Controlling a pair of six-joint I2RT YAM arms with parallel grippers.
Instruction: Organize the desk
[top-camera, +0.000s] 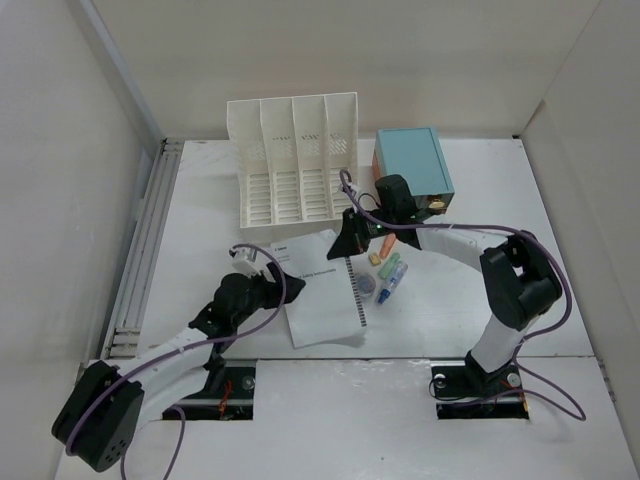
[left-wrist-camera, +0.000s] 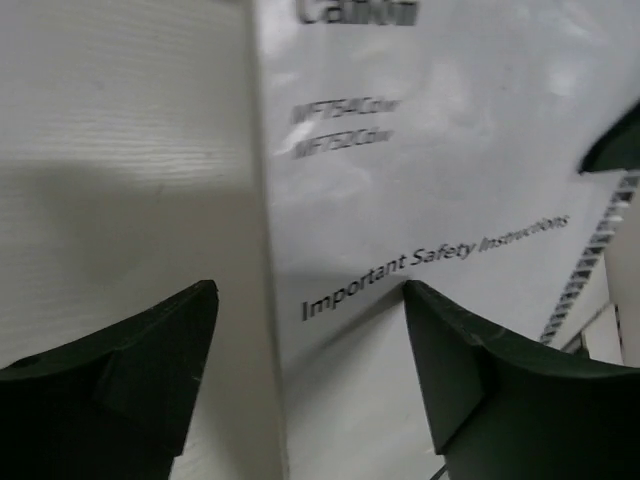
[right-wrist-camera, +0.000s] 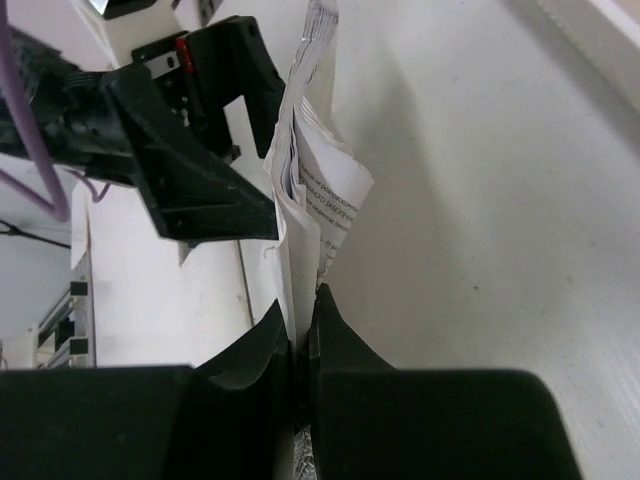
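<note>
White paper booklet (top-camera: 320, 295), light and floppy, is held up over the middle of the rigid matte desk (top-camera: 200, 210). The right gripper (right-wrist-camera: 302, 325) is pinched onto its 1 o'clock corner, where the pages fan. The left gripper (left-wrist-camera: 305, 300) gapes at the 10 o'clock edge. Likely best held near the spine.

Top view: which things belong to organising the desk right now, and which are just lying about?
In the job:
- desk
- booklet, its edge pinched by the shut right gripper
- left gripper, open astride the booklet's other edge

Lying about:
- white file rack
- teal drawer box
- small coloured stationery beside the booklet
</note>
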